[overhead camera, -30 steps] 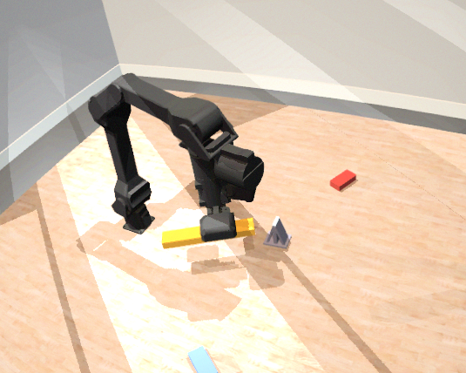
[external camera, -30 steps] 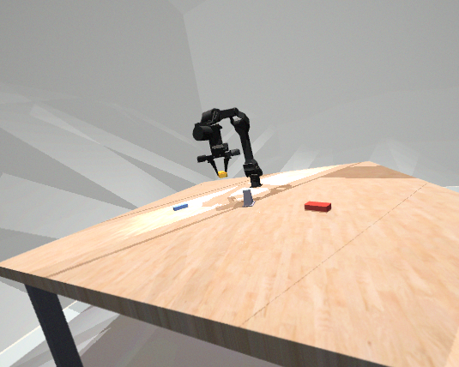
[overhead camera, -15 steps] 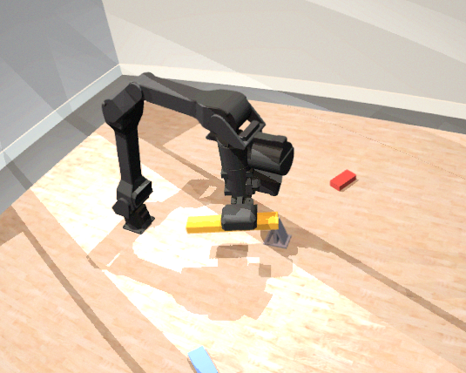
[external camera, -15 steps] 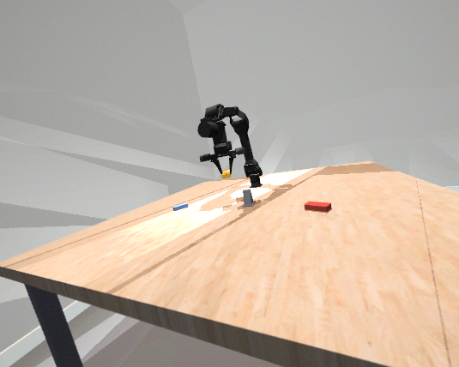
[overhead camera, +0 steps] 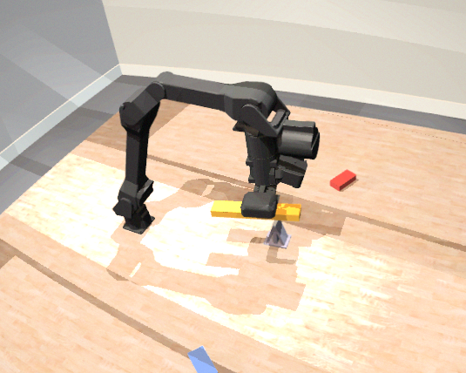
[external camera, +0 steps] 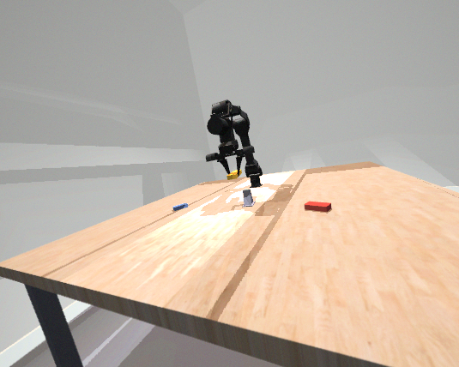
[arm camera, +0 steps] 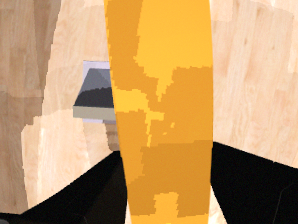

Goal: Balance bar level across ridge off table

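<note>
Bar point(overhead camera: 228, 208) is the long yellow block, and the gripper point(overhead camera: 259, 206) has its fingers squeezed tight on the bar's middle. It holds the bar up in the air, off the table point(overhead camera: 376, 270). The bar looks flat and level.

Ridge point(overhead camera: 279, 234) is the small grey wedge with a sharp top edge. It stands on the table, and it is our landmark. In the top view, the bar hangs just behind the ridge and a bit higher than it. In the wrist view, the ridge point(arm camera: 95, 91) peeks out from under one long side of the bar point(arm camera: 162, 96), so the bar is not yet over the sharp edge.

I think the job now is to bring the bar over the ridge. To do it well, slide the bar sideways until its middle sits right above the ridge's top edge. The bar should cross the edge, not run along it. Keep the bar flat the whole way. Then go down slowly until the bar just touches the edge. Open the fingers gently, so the bar does not tip.

A red block point(overhead camera: 342, 179) lies well away from the ridge. A blue block point(overhead camera: 202, 360) lies far from it too. Neither one is in the way.
</note>
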Robot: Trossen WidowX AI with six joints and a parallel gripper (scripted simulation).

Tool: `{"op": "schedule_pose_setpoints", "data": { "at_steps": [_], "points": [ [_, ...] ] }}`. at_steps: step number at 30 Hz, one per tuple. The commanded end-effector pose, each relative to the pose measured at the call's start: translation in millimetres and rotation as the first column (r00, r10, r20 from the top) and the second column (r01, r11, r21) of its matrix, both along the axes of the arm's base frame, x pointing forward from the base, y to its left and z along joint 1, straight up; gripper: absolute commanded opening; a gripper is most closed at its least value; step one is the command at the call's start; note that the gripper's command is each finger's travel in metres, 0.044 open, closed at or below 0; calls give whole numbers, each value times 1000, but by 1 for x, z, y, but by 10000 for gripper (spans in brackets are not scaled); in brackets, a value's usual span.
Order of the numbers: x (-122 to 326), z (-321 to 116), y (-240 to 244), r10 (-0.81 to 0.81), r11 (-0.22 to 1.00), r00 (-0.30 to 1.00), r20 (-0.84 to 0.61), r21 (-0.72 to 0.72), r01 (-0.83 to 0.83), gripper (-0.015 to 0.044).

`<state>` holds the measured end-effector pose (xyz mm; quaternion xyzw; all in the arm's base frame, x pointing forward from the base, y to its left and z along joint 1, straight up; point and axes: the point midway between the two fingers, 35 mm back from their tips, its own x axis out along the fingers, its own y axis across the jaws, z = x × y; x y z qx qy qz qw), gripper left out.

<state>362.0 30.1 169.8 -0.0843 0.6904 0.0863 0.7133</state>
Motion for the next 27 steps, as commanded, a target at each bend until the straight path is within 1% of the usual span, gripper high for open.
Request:
{"op": "schedule_pose_setpoints", "data": {
  "at_steps": [1, 11, 27],
  "points": [
    [6, -1, 10, -38, 999, 999, -1, -2, 38, 0],
    [21, -4, 41, -142, 990, 990, -1, 4, 142, 0],
    [23, -25, 43, -145, 989, 989, -1, 4, 145, 0]
  ]
}}
